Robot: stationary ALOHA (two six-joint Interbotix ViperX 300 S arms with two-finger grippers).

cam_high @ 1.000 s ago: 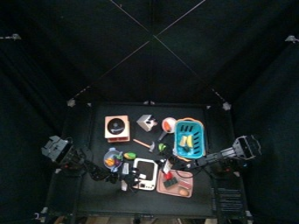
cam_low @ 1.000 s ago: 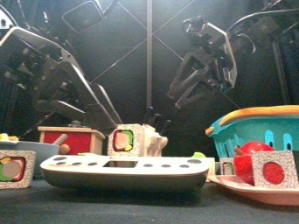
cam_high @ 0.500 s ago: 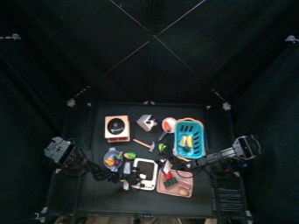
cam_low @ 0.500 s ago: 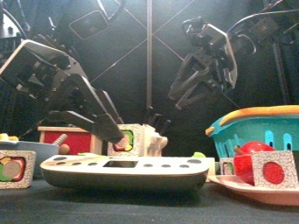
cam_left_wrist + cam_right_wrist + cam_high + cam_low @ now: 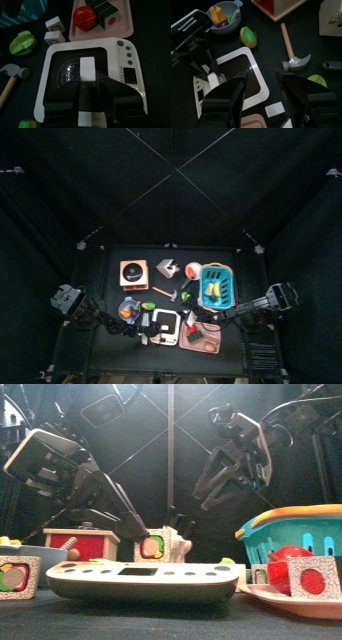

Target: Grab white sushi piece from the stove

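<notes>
The white stove (image 5: pixel 123 75) lies flat near the table's front; it also shows in the front view (image 5: pixel 147 581), the top view (image 5: pixel 164 327) and the right wrist view (image 5: pixel 236 75). The white sushi piece (image 5: pixel 87 69) stands on the stove's dark burner; its green and red end shows in the front view (image 5: pixel 159 544). My left gripper (image 5: pixel 87 86) is low over the stove with its jaws closed on the near end of the piece; it also shows in the front view (image 5: pixel 138 539). My right gripper (image 5: pixel 264 95) is open and empty, held above the stove's right side (image 5: pixel 201 496).
A pink tray (image 5: pixel 127 30) with a red tomato (image 5: pixel 84 16) and sushi pieces sits beside the stove. A blue basket (image 5: pixel 301 534), an orange box (image 5: pixel 78 544), a toy hammer (image 5: pixel 291 52), a green piece (image 5: pixel 22 42) and a grey bowl (image 5: pixel 221 12) stand around.
My left arm has shifted slightly level over the stove and its jaws have closed around the white sushi piece, which has shifted slightly right in the front view. The right arm has hardly moved.
</notes>
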